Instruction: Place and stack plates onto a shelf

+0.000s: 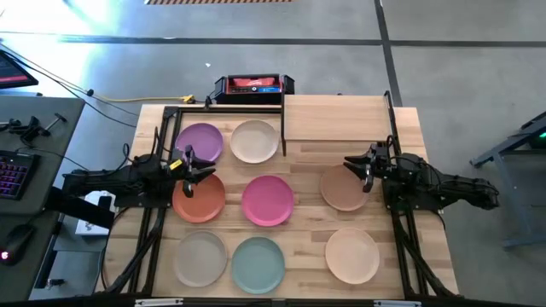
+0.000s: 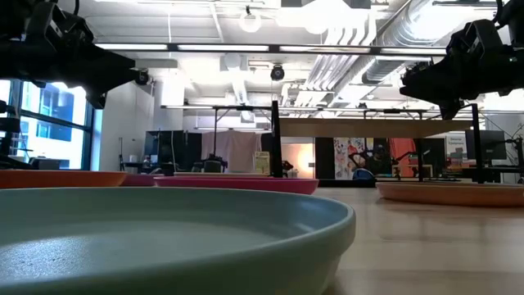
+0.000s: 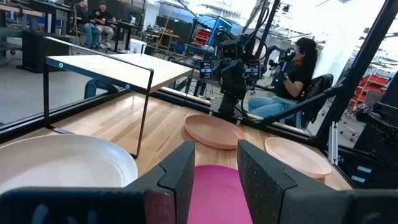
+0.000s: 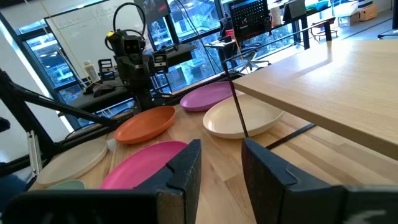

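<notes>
Eight plates lie flat on the slatted table in the high view: purple, cream-white, orange, pink, tan-brown, grey-beige, pale teal and peach. The shelf stands bare at the far right, next to the cream-white plate. My left gripper hovers open between the purple and orange plates, its fingers pointing at the pink plate. My right gripper hovers open over the tan-brown plate's far edge, facing the pink plate.
A red-and-black box sits just beyond the table's far edge. Black frame rails run along both sides of the table. A person sits behind the right arm. The shelf's thin black post stands by the cream-white plate.
</notes>
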